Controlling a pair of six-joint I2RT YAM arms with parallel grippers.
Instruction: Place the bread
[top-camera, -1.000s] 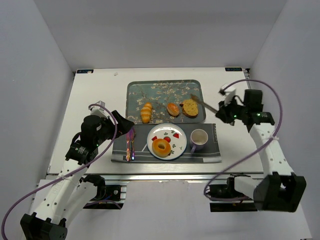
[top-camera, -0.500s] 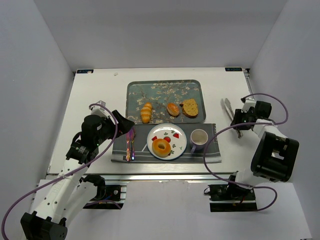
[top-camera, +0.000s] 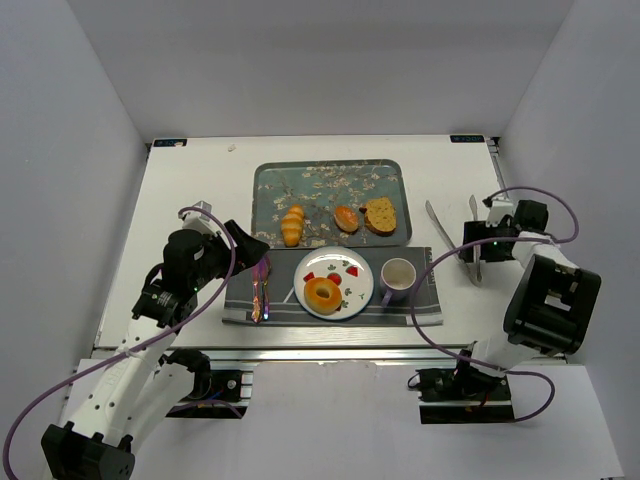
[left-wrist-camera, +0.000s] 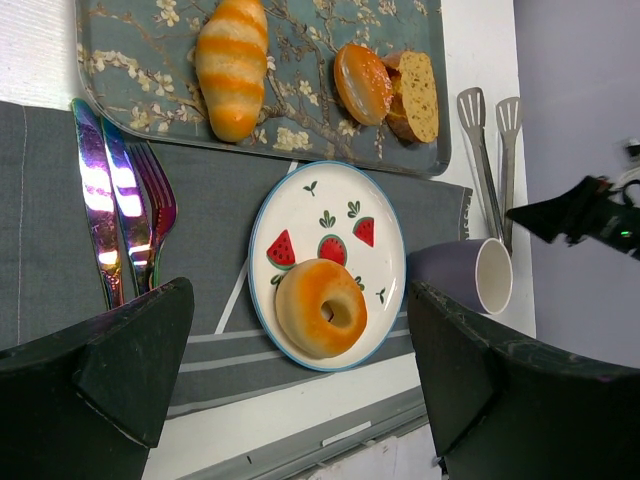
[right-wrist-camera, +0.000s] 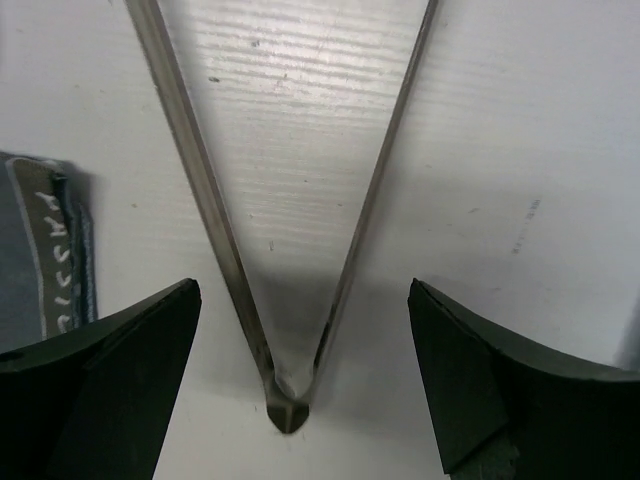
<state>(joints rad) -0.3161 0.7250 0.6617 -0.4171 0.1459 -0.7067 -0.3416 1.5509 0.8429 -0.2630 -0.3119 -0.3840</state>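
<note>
The bread (top-camera: 322, 294) lies on the lower-left part of the plate (left-wrist-camera: 385, 215), beside the painted watermelon slices. In the top view the plate sits at lower centre on a grey mat (top-camera: 240, 300), with cutlery (top-camera: 260, 287) to its left and a mug (top-camera: 398, 275) just to its right. Above the mat, a tray (top-camera: 330, 178) holds a roll (top-camera: 292, 224), a bun (top-camera: 346, 218) and a bread slice (top-camera: 380, 215).

At the right of the top view, tongs (left-wrist-camera: 482, 165) lie flat on the table (top-camera: 190, 190), their arms spread in a V with nothing between them. The right gripper (right-wrist-camera: 300, 300) has its fingers wide apart on either side of the hinge end, gripping nothing. The left gripper (top-camera: 247, 245) hangs over the mat's left end, also spread wide and empty.
</note>
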